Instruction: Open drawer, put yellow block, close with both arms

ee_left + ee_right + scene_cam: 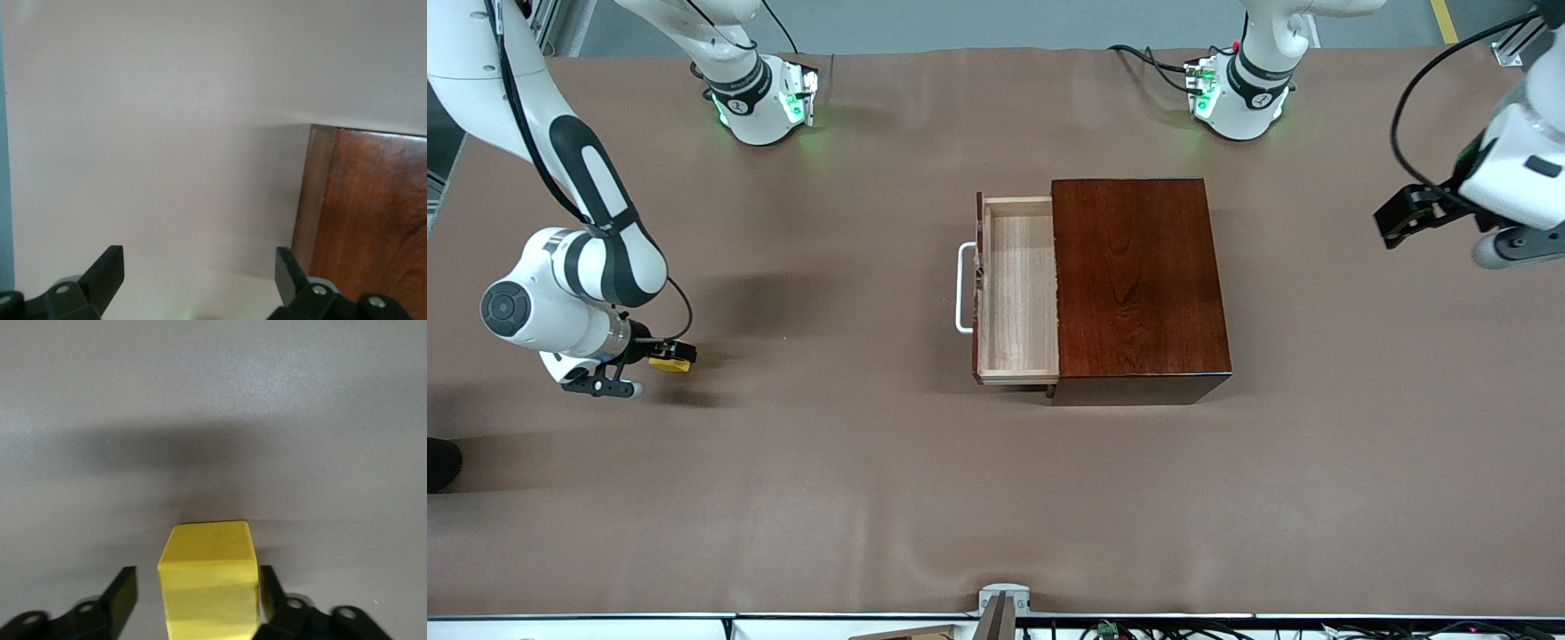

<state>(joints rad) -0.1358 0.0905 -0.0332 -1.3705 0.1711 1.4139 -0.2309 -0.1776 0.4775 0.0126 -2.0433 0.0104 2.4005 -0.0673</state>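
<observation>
Front view evenly lit, bright, sharp – overhead light, soft diffuse shadows on the tabletop (996,498) beside the right arm (574,276) and along the near edge of the box (1138,276). Green base lights tint the cloth at the arm bases. Mild sheen on the box top. Left wrist view washed out, pale, slightly soft. Right wrist view dimmer – broad dark shadow above the yellow block (209,583), gripper fingers (120,600) blurred.

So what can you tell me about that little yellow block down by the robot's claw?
The yellow block is a small, plain, bright yellow cube with smooth faces and slightly rounded edges. It sits upright on the brown table cover, toward the right arm's end of the table, well away from the wooden box. The right gripper is down around it, one finger close on each side, one seemingly touching, the other showing a small gap.
</observation>
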